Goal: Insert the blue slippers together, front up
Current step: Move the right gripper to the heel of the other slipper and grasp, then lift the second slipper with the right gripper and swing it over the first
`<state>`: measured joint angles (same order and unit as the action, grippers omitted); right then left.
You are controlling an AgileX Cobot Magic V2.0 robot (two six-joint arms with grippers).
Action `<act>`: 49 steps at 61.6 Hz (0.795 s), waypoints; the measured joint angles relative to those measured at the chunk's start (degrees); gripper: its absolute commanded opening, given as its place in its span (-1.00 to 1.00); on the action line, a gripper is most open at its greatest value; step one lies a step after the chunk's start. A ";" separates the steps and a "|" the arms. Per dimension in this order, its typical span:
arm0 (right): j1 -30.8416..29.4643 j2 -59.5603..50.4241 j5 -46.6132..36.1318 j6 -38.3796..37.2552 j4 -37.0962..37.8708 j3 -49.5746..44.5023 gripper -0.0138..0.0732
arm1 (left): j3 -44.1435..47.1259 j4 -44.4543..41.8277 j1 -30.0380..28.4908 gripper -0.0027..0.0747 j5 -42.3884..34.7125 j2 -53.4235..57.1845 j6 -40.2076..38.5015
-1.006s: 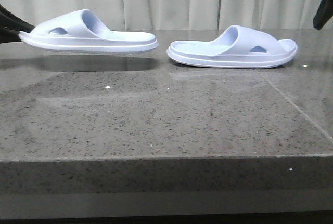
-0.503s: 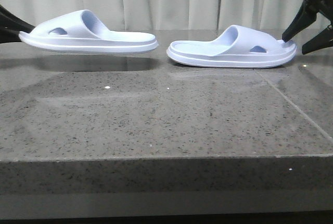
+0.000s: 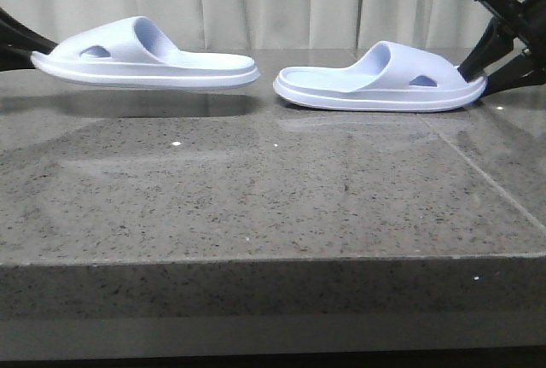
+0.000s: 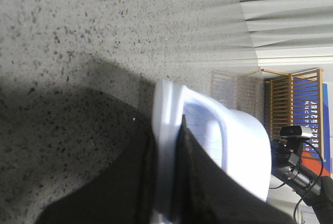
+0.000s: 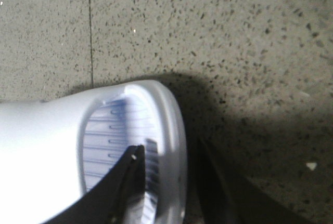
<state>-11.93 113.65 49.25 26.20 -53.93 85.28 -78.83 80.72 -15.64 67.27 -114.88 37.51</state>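
Two pale blue slippers show in the front view. The left slipper point(image 3: 145, 61) hangs level just above the table, and my left gripper point(image 3: 34, 52) is shut on its toe end at the far left. In the left wrist view the fingers pinch the sole rim point(image 4: 165, 115) at the left gripper point(image 4: 167, 130), and the strap point(image 4: 244, 141) lies beyond. The right slipper point(image 3: 380, 84) rests on the table. My right gripper point(image 3: 485, 76) stands open astride its toe end. In the right wrist view the right gripper point(image 5: 169, 151) has one finger over the ribbed footbed point(image 5: 109, 130) and the other outside the sole.
The grey speckled stone table point(image 3: 256, 189) has a seam line point(image 3: 486, 176) running toward the front right, and its front edge point(image 3: 256, 259) is near the camera. A pale curtain point(image 3: 273, 1) hangs behind. A wooden rack point(image 4: 291, 94) and a camera on a stand point(image 4: 294, 133) show in the left wrist view.
My right gripper has come down from the upper right corner to the right slipper's toe end, open around it. The left gripper and its lifted slipper have not moved.
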 measured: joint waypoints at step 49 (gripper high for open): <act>-0.25 2.51 7.72 4.24 -10.34 0.16 -0.93 | 0.00 -0.09 0.00 -0.98 0.00 0.00 0.00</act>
<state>-12.18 116.16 56.97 30.43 -64.26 85.44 -78.83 80.63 -15.64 67.27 -114.88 37.51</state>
